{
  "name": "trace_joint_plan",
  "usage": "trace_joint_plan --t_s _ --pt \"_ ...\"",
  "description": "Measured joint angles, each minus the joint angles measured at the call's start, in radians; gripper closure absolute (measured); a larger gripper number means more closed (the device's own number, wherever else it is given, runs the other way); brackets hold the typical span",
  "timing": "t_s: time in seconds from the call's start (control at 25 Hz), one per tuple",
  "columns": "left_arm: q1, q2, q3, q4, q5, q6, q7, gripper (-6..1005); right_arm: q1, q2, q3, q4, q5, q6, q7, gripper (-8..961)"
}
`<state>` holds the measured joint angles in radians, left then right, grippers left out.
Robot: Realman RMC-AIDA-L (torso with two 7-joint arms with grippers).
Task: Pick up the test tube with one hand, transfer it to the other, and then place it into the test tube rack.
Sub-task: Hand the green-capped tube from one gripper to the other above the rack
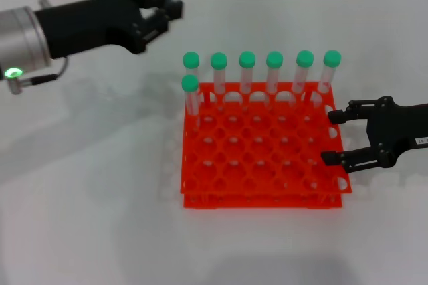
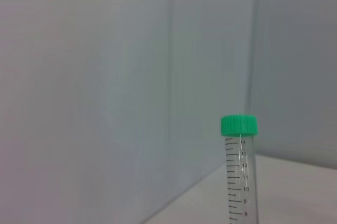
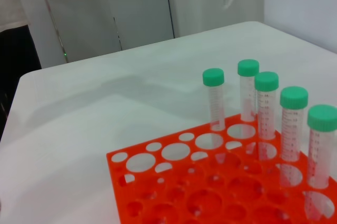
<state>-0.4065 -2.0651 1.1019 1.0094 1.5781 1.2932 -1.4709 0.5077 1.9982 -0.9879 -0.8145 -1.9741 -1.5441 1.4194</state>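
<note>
White counter (image 1: 80, 218) fills view. Orange-red test tube rack (image 1: 261, 164) sits centre on it. Seven green-capped tubes (image 1: 274, 71) upright in rack: six along far row, one in next row at left end. Left pincer (image 1: 164, 11) up high, beyond rack's far-left corner, clamped on test tube (image 2: 240, 171), tube upright. Right pincer (image 1: 332, 136) low at rack's right edge, fingers spread, holding nothing.
</note>
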Motion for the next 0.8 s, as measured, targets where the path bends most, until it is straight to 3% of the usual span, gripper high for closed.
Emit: trace_joint_plan --t_s 0.12,0.32,0.4,0.52,0.8 --pt "-0.078 0.027 -0.008 -0.119 -0.018 0.081 0.057 792 0.001 0.003 0.000 0.000 0.000 0.000 0.000 132" --pt "-0.228 0.091 -0.024 -0.332 0.013 0.158 0.054 790 0.010 0.010 0.000 0.000 0.000 0.001 -0.002 134" --pt "-0.274 0.104 -0.024 -0.381 0.052 0.186 0.053 789 0.011 0.010 0.000 -0.001 0.004 0.001 -0.002 135" --pt "-0.312 0.102 -0.025 -0.398 0.110 0.194 0.044 788 0.010 0.010 0.000 -0.008 0.014 0.001 -0.002 136" --pt "-0.342 0.075 -0.014 -0.397 0.191 0.195 0.043 785 0.010 -0.002 0.002 -0.014 0.017 0.000 0.003 139"
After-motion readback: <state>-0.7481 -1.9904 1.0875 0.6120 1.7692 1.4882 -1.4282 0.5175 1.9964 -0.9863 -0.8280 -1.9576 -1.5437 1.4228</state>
